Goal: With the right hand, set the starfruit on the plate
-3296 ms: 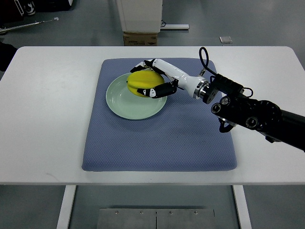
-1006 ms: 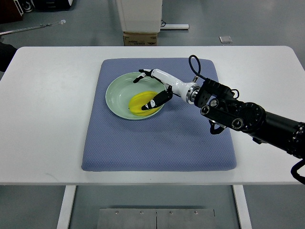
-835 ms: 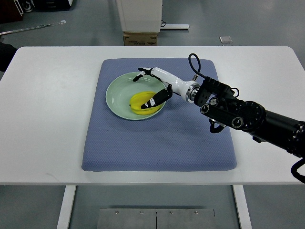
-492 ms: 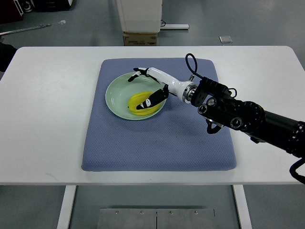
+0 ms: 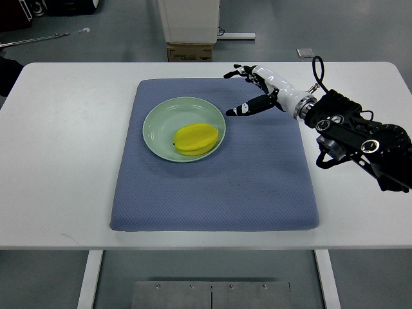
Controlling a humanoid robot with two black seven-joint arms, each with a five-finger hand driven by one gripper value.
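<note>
The yellow starfruit (image 5: 195,139) lies in the right half of the pale green plate (image 5: 162,123), which sits on the blue mat (image 5: 212,187). My right hand (image 5: 248,89) hovers over the mat's upper right part, to the right of the plate and apart from the fruit. Its fingers are spread and hold nothing. The dark forearm runs off toward the right edge. No left arm shows.
The white table (image 5: 58,141) surrounds the mat. Beyond its far edge stand a cardboard box (image 5: 190,51) and a white cabinet (image 5: 188,19) on the floor.
My right hand let go of the starfruit, which now rests in the plate. The hand then drew back to the right and toward the table's far edge, off the plate.
</note>
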